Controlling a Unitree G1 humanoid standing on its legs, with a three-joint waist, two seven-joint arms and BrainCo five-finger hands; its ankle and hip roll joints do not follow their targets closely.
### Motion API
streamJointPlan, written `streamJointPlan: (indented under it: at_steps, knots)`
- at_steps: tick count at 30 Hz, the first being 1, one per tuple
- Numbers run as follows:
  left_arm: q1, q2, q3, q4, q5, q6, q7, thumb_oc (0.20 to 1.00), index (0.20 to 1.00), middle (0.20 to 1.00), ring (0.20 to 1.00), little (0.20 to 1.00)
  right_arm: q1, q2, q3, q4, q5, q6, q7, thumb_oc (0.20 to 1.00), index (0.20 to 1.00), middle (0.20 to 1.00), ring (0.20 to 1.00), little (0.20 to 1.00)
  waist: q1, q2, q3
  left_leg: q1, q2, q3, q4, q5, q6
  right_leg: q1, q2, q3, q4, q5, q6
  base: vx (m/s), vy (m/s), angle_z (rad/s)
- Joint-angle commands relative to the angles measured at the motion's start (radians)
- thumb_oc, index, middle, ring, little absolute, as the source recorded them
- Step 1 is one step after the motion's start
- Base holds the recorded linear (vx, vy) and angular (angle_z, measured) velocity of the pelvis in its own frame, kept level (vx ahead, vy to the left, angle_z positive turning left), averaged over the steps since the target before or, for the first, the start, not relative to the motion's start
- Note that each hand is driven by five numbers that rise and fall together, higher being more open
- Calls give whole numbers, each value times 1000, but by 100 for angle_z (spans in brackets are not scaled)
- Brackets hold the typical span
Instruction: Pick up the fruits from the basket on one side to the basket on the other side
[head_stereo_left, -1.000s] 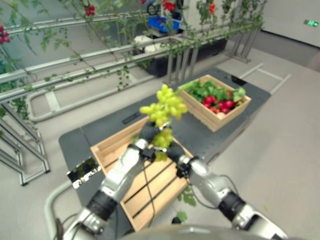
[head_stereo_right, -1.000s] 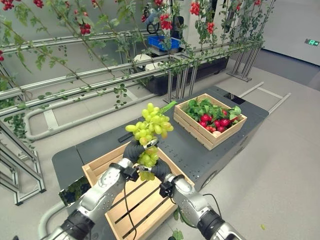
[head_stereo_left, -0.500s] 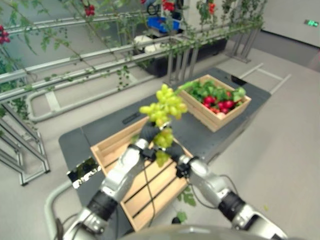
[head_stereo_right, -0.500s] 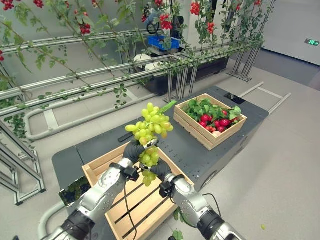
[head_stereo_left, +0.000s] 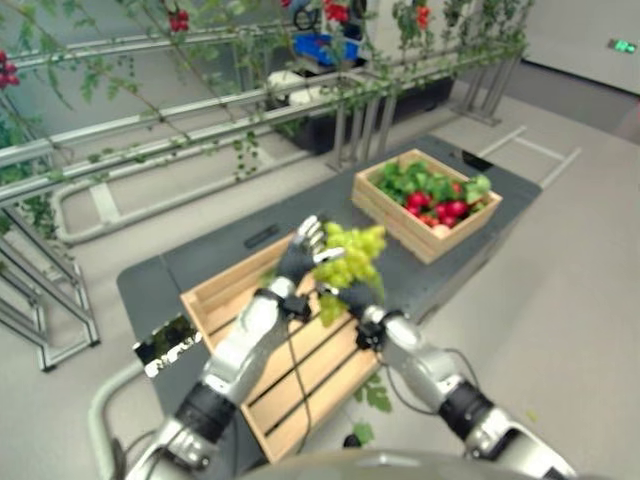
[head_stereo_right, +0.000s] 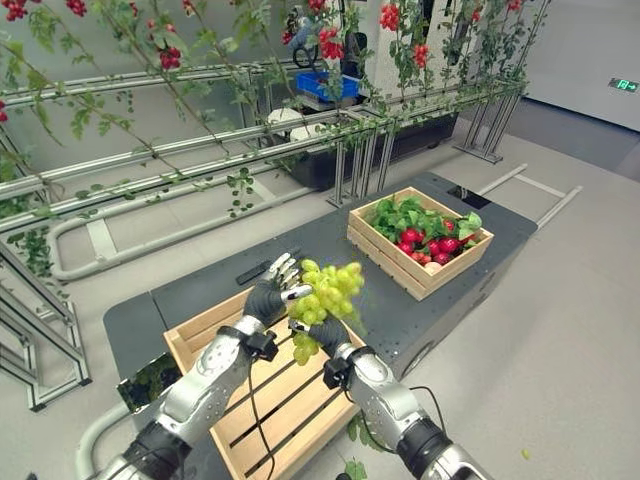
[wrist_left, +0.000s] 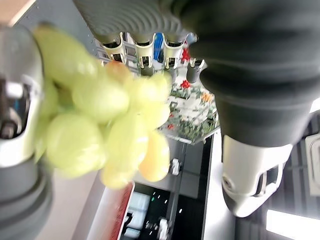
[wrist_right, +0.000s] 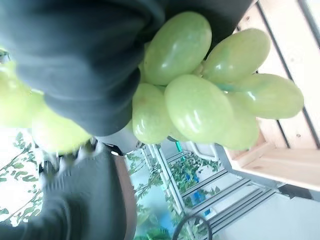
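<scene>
Right eye view: the bunch of green grapes (head_stereo_right: 328, 293) hangs between both hands above the near wooden crate (head_stereo_right: 262, 402). The right hand (head_stereo_right: 326, 335) grasps it from below; the left hand (head_stereo_right: 276, 287) rests against it with fingers straight, released. This looks like the carry step: next the grapes must travel across the bench (head_stereo_right: 420, 305) to the far crate (head_stereo_right: 418, 242) holding red fruit and leaves.

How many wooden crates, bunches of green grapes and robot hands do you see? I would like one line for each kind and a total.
Slatted light wooden crates: 2
Bunch of green grapes: 1
Robot hands: 2, left hand, right hand
Total: 5
</scene>
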Motion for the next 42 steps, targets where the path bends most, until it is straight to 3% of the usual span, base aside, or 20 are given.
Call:
streamJointPlan:
  at_steps: [1, 10, 16, 21, 28, 33, 34, 42]
  knots:
    - [-35, -19, 28, -51, 0, -81, -10, 1000, 1000, 1000, 1000, 1000, -54, 54, -96, -31, -14, -108, 6, 200, 200, 200, 200, 200, 23, -15, -10, -14, -21, -67, -1, -90, 14, 124, 1, -34, 10, -212, 88, 0, 0, 0]
    - [52, -5, 119, -105, -5, -115, -4, 1000, 1000, 1000, 1000, 1000, -29, 34, -138, -33, -42, -123, -4, 200, 200, 200, 200, 200, 32, -17, -8, -13, -22, -69, -1, -93, 13, 127, -1, -40, 10, -215, 89, 1, 1, 1]
    - [175, 15, 249, -125, 46, -160, 9, 1000, 1000, 1000, 1000, 1000, 14, -20, -230, -67, -134, -148, -49, 200, 200, 200, 200, 200, 50, -28, 0, -16, -23, -74, -1, -94, 14, 125, -3, -47, 10, -215, 90, 0, 0, 4]
    - [278, 10, 337, -69, 58, -167, 15, 1000, 1000, 1000, 1000, 1000, 72, -82, -326, -129, -216, -153, -87, 200, 200, 200, 200, 200, 64, -35, 10, -22, -28, -80, -1, -93, 16, 120, -6, -57, 10, -213, 94, -3, 4, 3]
    - [381, 21, 411, 87, 209, -166, 39, 1000, 1000, 1000, 1000, 1000, 149, -130, -458, -197, -268, -180, -129, 200, 200, 200, 200, 200, 85, -47, 29, -52, -46, -89, -1, -83, 27, 98, -15, -68, 10, -200, 103, -31, 26, 3]
    - [396, 16, 399, 302, 290, -135, 50, 1000, 1000, 1000, 1000, 1000, 187, -150, -520, -248, -274, -196, -143, 200, 200, 200, 200, 200, 84, -49, 39, -74, -58, -84, -1, -72, 37, 72, -23, -65, 10, -179, 112, -56, 62, -1]
    - [367, 14, 381, 476, 350, -112, 70, 1000, 1000, 1000, 1000, 1000, 208, -156, -538, -286, -279, -204, -151, 200, 200, 200, 200, 200, 71, -49, 47, -84, -63, -76, -1, -66, 43, 55, -26, -55, 13, -166, 119, -81, 89, -6]
    - [226, -31, 382, 1147, 570, -22, 121, 1000, 1000, 1000, 1000, 1000, 321, -156, -601, -394, -291, -215, -147, 200, 200, 200, 200, 200, -5, -56, 77, -139, -78, -19, -1, -45, 56, -40, -36, 14, 24, -102, 150, -99, 112, -25]
